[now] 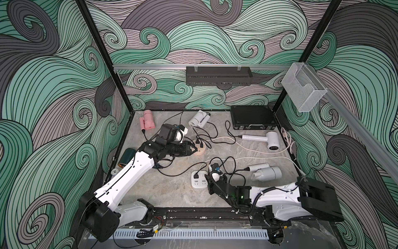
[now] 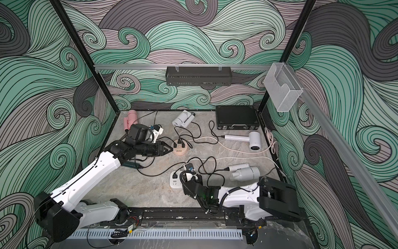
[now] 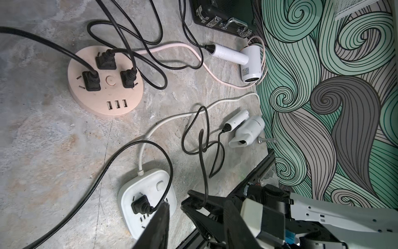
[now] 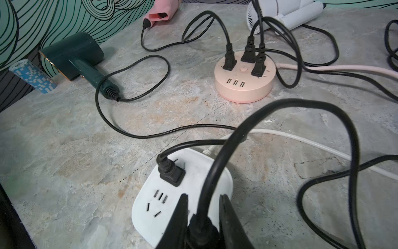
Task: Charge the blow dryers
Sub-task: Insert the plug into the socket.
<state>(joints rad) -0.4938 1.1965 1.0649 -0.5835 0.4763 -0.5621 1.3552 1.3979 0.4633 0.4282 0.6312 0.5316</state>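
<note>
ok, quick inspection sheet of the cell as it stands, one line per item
Surface: grey marbled tabletop, no spills seen.
Job's things: pink dryer, dark green dryer, back white dryer, middle white dryer, front white dryer, all lying down.
Clutter: black case, blue-white cylinder.
Grippers: left gripper open, empty, beside peach hub; right gripper shut on black plug over white block.
Cables: three plugs in the hub, one in the block; black cords looped across the table.
Surroundings: wave-patterned walls, black shelf, clear bin.

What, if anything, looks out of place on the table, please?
A blue-and-white patterned roll stands upright beside the green dryer, unrelated to charging. What looks like a loose bolt lies on the table beside a white dryer.
</note>
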